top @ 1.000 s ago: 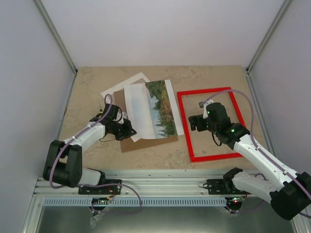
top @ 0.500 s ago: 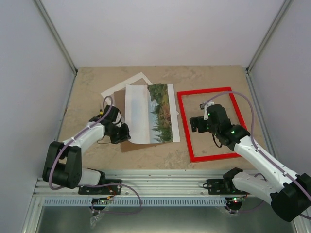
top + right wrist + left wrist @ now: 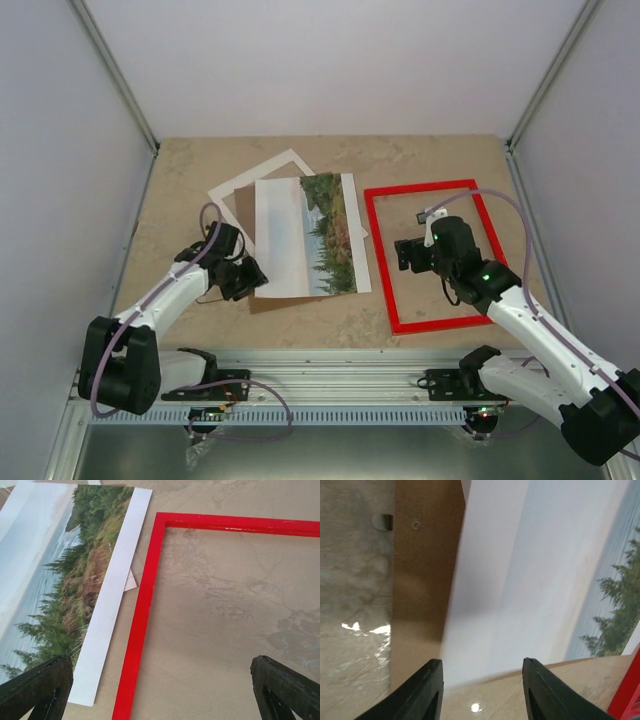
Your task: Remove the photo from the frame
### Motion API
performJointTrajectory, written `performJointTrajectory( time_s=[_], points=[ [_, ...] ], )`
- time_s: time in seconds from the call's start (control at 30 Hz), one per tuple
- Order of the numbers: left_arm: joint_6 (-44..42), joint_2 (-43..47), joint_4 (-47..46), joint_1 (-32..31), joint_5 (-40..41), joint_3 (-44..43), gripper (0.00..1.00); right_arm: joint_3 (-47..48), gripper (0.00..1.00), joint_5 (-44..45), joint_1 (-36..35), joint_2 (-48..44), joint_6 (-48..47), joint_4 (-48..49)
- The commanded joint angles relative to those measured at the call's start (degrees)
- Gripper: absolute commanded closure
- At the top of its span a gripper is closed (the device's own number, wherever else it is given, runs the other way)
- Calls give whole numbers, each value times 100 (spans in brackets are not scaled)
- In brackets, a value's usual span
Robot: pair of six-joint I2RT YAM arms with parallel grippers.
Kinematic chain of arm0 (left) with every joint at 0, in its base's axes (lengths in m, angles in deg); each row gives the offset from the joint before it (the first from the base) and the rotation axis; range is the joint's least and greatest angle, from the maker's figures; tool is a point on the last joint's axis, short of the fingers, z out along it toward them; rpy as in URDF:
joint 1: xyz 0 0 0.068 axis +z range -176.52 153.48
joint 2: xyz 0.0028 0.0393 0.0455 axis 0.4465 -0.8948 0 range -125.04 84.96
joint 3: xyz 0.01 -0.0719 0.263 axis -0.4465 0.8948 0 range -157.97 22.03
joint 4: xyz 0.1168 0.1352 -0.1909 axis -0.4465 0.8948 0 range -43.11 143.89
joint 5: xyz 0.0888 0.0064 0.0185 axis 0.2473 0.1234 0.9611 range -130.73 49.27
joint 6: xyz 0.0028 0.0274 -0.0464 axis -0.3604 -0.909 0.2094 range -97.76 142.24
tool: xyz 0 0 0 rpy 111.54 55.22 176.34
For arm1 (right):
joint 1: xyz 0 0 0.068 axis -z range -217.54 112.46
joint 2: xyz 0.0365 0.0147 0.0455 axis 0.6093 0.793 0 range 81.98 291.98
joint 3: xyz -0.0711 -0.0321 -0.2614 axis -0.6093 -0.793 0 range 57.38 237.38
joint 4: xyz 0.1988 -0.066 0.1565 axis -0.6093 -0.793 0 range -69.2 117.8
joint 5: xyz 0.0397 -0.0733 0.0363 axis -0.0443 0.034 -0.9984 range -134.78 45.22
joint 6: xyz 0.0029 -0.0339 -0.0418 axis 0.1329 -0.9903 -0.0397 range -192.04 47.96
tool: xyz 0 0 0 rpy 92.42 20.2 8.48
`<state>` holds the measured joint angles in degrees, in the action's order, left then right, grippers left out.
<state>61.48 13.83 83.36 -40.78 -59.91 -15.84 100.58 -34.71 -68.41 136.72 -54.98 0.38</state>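
Paper photo (image 3: 305, 235) now on brown board (image 3: 262, 302), near left corner still slightly lifted and dropping; just left of red frame (image 3: 420, 187), fully outside it. Left gripper (image 3: 250, 276) let go and drawn back: fingers (image 3: 427, 690) partly apart, empty, photo's near edge just ahead of tips. Right gripper (image 3: 404, 254) spread wide above frame's interior, empty.

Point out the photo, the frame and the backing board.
photo (image 3: 300, 235), top view, pale sky area.
frame (image 3: 143, 605), right wrist view, left bar.
backing board (image 3: 422, 570), left wrist view, bare brown face.
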Motion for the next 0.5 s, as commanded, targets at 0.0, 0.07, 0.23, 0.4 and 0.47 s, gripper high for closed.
performJointTrajectory(
  time_s=[0.0,0.07,0.23,0.4,0.47],
  points=[
    [231,365,425,-6,452,-194,47,118,2,411,62,-191,-132,-89],
    [300,556,582,-6,585,-285,40,224,2,666,81,-298,-153,-195],
    [390,1342,935,-6,1420,-777,28,454,2,1371,117,-875,-260,-392],
    [227,2456,1024,-6,2427,-1262,5,472,2,2062,111,-1791,-346,-397],
    [138,2891,978,-6,2759,-1332,1,337,2,2238,117,-2251,-514,-256]
  ],
)
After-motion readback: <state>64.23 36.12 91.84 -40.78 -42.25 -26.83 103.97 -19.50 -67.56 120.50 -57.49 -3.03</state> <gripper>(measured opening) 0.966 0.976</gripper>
